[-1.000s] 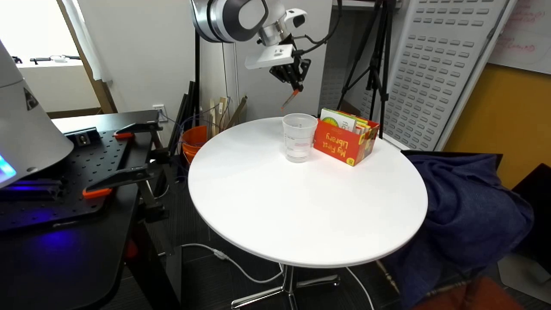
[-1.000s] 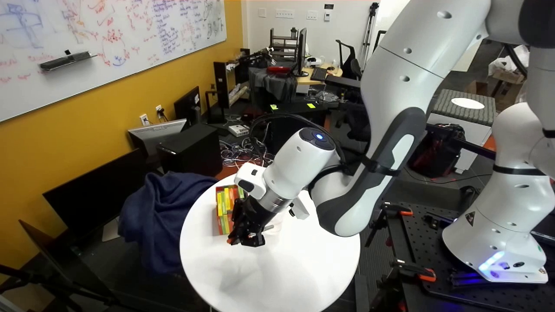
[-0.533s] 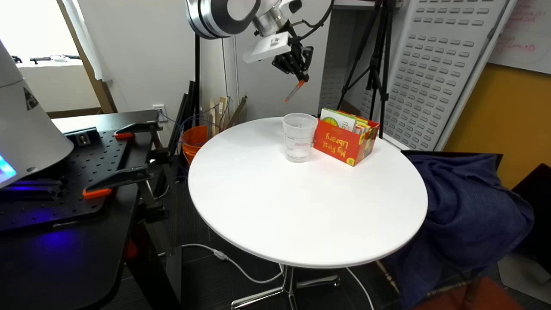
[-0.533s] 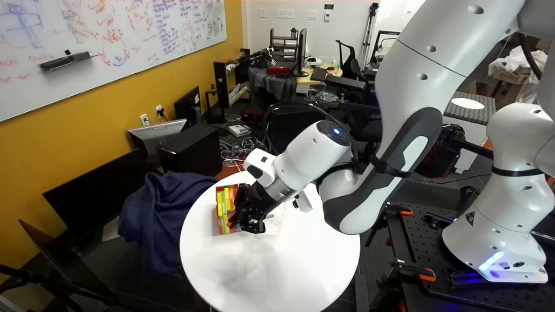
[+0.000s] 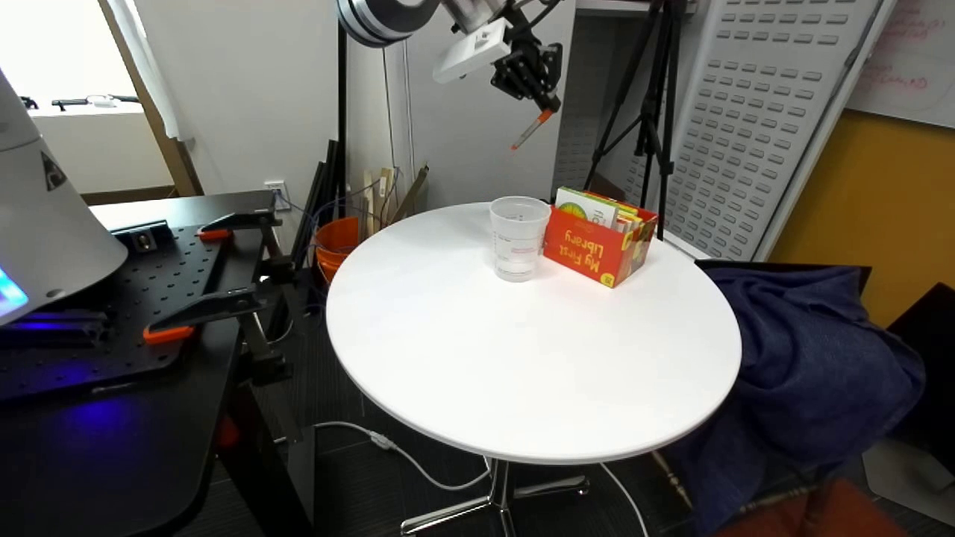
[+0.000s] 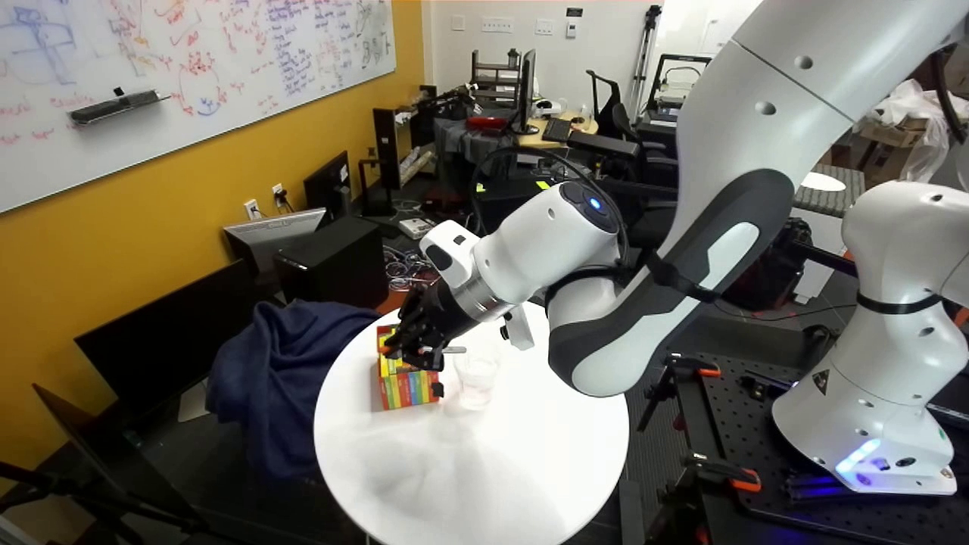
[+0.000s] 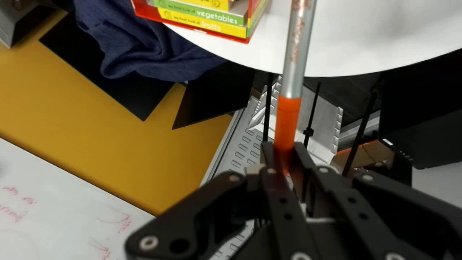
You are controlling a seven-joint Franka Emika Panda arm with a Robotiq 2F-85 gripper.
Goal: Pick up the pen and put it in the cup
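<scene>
Thin silver-and-orange stick-shaped pen (image 5: 530,130): I have it tilted in the air, upper middle of the frame in an exterior view, free end toward the lower left.
Black two-finger gripper (image 7: 284,153): at the bottom of the wrist view I see the jaws pinching the pen's orange end.
Small translucent tapered plastic cup (image 5: 517,250): upright near the centre of the frame in an exterior view, below the pen and apart from it.
Red-and-yellow cardboard box (image 5: 582,246): just right of the cup there, holding thin books (image 5: 586,206); I can't tell whether cup and box touch.
Round white table (image 5: 537,358): middle of that frame, under both.
</scene>
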